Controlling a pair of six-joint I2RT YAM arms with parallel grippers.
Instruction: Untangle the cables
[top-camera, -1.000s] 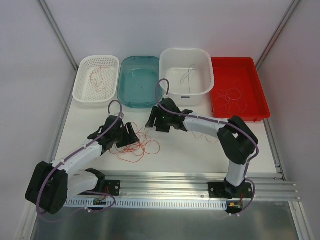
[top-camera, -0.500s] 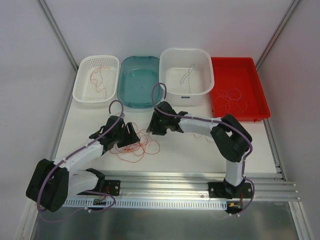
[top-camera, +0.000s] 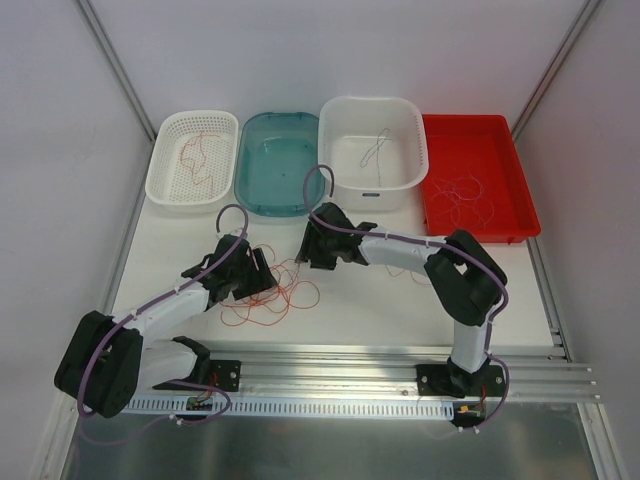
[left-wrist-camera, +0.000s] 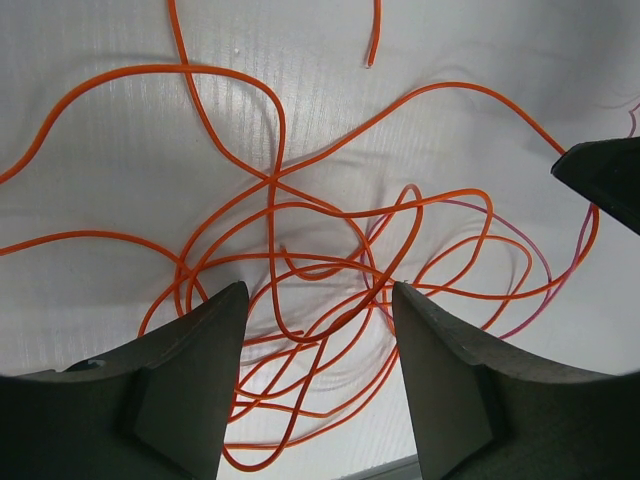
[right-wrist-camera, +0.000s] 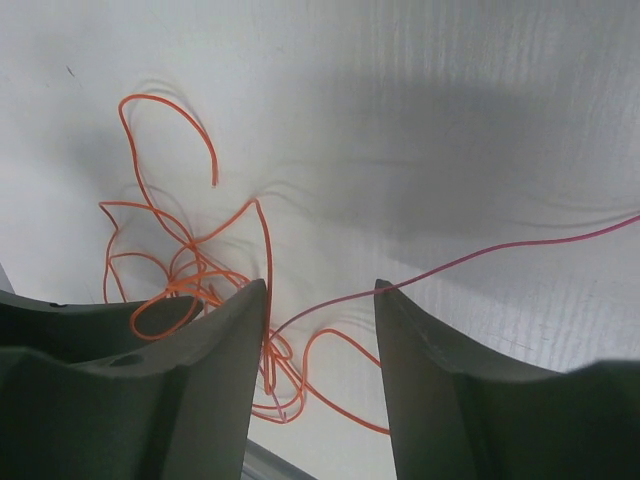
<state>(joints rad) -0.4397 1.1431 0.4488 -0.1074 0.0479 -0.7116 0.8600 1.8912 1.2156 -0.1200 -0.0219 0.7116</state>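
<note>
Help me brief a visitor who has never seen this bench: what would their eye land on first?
The tangle of orange cables sprawled at the middle of the white table draws the eye first, with the left claw and the right claw poised open over it from either side. Next comes the bright red tray at the far right corner, with more thin loops lying in it.

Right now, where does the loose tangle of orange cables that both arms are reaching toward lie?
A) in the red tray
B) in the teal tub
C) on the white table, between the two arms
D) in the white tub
C: the orange cables spread in loose loops on the white table, and both wrist views show them lying on that flat white surface.
</note>
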